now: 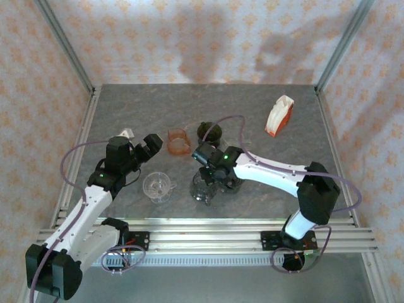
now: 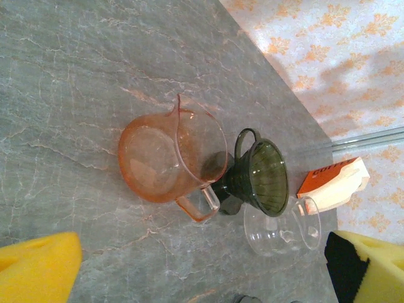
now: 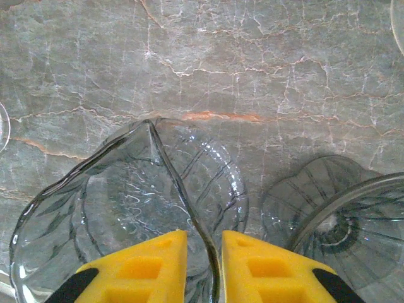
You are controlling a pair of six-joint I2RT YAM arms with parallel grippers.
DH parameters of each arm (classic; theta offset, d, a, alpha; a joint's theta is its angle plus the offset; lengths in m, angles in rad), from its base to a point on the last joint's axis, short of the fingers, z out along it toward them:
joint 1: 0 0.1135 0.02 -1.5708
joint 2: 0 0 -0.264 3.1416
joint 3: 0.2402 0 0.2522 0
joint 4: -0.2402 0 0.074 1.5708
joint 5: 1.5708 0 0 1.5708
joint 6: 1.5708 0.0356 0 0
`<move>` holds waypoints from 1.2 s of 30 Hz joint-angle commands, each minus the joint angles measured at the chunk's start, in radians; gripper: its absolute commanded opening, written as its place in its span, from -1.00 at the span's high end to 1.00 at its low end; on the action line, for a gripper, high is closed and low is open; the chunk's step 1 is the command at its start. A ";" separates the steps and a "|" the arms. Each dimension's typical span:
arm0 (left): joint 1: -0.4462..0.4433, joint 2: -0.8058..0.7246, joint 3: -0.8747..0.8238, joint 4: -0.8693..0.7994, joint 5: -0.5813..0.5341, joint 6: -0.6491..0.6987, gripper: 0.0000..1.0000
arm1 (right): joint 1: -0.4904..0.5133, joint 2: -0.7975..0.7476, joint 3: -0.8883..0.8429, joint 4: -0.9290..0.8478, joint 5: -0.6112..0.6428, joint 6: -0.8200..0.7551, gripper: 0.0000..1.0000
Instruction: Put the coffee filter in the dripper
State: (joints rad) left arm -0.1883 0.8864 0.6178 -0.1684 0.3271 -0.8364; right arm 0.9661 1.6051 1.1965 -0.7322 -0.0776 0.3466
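Observation:
A dark green dripper (image 1: 209,132) (image 2: 259,177) stands mid-table beside an orange see-through jug (image 1: 178,141) (image 2: 167,158). A small white piece (image 1: 128,132), which is part of my left arm, sits just behind my left gripper (image 1: 140,150) (image 2: 202,278). That gripper hovers wide open with nothing between its yellow pads (image 2: 38,268). My right gripper (image 1: 205,165) (image 3: 203,268) straddles the rim of a clear glass carafe (image 1: 203,187) (image 3: 126,208). Its pads (image 3: 148,265) stand slightly apart, with a thin gap on each side of the rim.
A clear glass dripper (image 1: 159,186) sits in front of the left arm, and another (image 3: 341,221) (image 2: 281,227) stands right of the carafe. A white-and-orange filter packet (image 1: 279,115) (image 2: 334,180) lies at the back right. Metal frame posts and papered walls enclose the table.

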 commanded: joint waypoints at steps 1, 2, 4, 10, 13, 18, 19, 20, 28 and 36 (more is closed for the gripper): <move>-0.003 0.005 -0.011 0.015 0.010 0.002 -0.99 | 0.006 -0.041 -0.013 0.009 0.036 0.009 0.43; -0.002 0.003 -0.010 0.014 0.010 0.001 -0.99 | 0.006 -0.052 -0.011 0.005 0.048 0.010 0.39; -0.002 0.002 -0.006 0.013 0.013 -0.001 -0.99 | 0.006 -0.074 -0.013 -0.001 0.078 0.021 0.25; -0.004 -0.021 0.006 0.004 0.026 -0.007 -0.99 | -0.025 -0.211 -0.079 0.001 0.173 0.123 -0.19; -0.003 -0.030 0.005 -0.004 0.024 -0.007 -0.99 | -0.095 -0.303 -0.150 0.003 0.165 0.216 -0.26; -0.004 -0.027 -0.005 0.008 0.029 -0.019 -0.99 | -0.222 -0.416 -0.283 0.031 0.102 0.355 -0.30; -0.004 -0.024 -0.007 0.011 0.028 -0.020 -0.99 | -0.247 -0.416 -0.300 0.028 0.075 0.375 -0.29; -0.004 -0.022 -0.009 0.011 0.026 -0.022 -0.99 | -0.266 -0.416 -0.315 0.026 0.055 0.393 -0.28; -0.005 -0.022 -0.015 0.005 0.018 -0.022 -0.99 | -0.300 -0.397 -0.388 0.075 -0.008 0.454 -0.12; -0.004 -0.024 -0.021 0.001 0.009 -0.020 -0.99 | -0.301 -0.343 -0.409 0.106 -0.019 0.452 0.20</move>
State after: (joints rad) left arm -0.1883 0.8707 0.6083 -0.1688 0.3370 -0.8478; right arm 0.6704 1.2488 0.8036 -0.6437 -0.0986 0.7845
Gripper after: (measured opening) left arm 0.990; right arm 0.409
